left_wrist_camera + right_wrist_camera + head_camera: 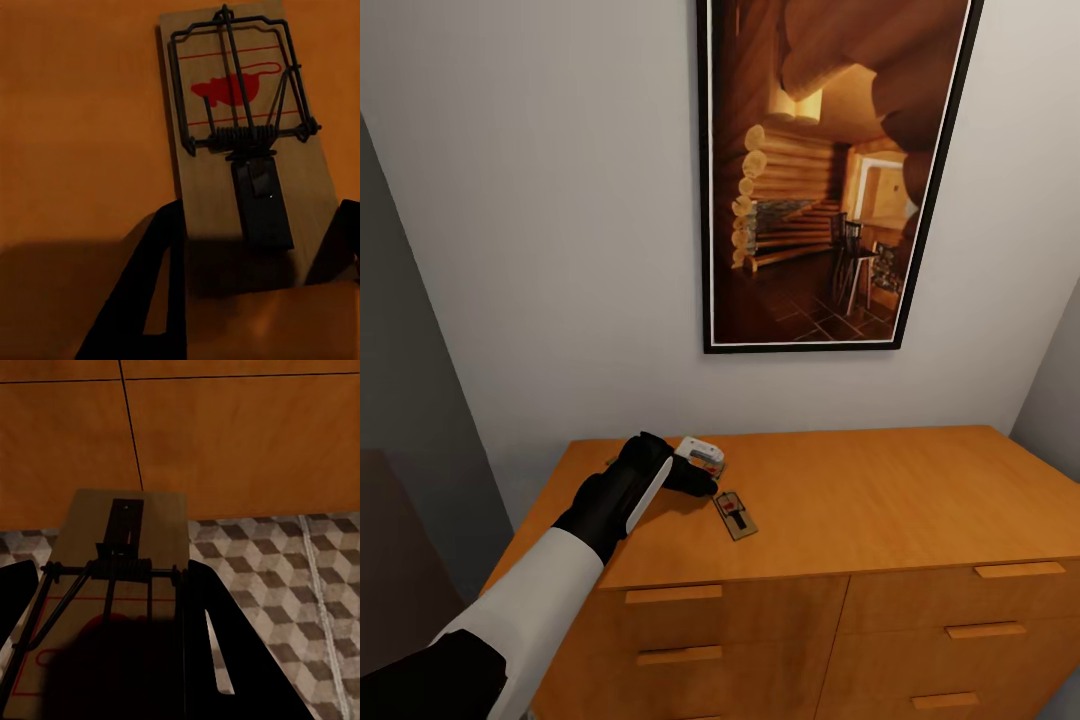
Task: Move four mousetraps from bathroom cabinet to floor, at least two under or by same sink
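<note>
On top of the orange-brown cabinet (880, 500) a mousetrap (736, 514) lies flat, its red spot and dark wire facing up. My left gripper (704, 485) rests low over the top at the trap's near end. In the left wrist view the mousetrap (240, 127) lies flat, and the open gripper's dark fingers (161, 277) stand either side of its near end. Just beyond the gripper lies another pale trap-like piece (700, 453) with red marks. My right gripper (109, 574) is shut on a second mousetrap (124, 532), held above the cube-patterned bathroom floor (277, 577) in front of the cabinet.
A tall framed picture of a log cabin (830, 170) hangs on the white wall behind the cabinet. Drawer fronts with slim bar handles (673, 593) face me. A dark wall or door (400, 420) stands at the left. The right half of the cabinet top is bare.
</note>
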Robot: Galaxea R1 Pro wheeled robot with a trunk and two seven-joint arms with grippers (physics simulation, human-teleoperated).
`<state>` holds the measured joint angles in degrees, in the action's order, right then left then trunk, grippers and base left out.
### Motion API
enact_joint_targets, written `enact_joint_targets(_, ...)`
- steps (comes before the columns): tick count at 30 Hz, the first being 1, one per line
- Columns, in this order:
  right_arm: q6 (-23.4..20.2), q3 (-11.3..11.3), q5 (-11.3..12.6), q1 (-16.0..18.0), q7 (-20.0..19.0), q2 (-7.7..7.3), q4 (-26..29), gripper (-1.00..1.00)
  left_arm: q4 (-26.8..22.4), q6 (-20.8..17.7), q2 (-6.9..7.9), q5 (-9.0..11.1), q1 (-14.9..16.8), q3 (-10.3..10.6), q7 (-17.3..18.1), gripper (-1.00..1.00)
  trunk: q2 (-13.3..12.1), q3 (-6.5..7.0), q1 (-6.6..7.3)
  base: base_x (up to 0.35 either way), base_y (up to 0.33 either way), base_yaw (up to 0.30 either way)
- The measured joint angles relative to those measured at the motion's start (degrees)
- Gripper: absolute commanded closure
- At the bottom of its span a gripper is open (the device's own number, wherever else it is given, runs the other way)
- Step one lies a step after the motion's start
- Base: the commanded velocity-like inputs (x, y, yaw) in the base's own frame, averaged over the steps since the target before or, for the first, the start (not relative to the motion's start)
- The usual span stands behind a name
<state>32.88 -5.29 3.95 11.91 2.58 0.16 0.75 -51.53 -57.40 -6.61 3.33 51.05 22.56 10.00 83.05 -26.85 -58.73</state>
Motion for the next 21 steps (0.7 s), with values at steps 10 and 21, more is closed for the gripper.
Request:
enact_joint_targets(10,0.0,0.01,0.03,0.0,0.0,0.0,0.0,1.0,-1.31,-0.15,0.01,-0.08,-0.03,-0.19,-0.02,1.0,0.0,-0.01,0.0,0.0,0.0,0.0)
enact_joint_targets(21,0.0,0.0,0.0,0.0,0.0,0.0,0.0,1.0,-8.59,-0.41,0.04,-0.02,-0.03,-0.24,-0.03,1.0,-0.01,-0.01,0.0,0.0,0.0,0.0)
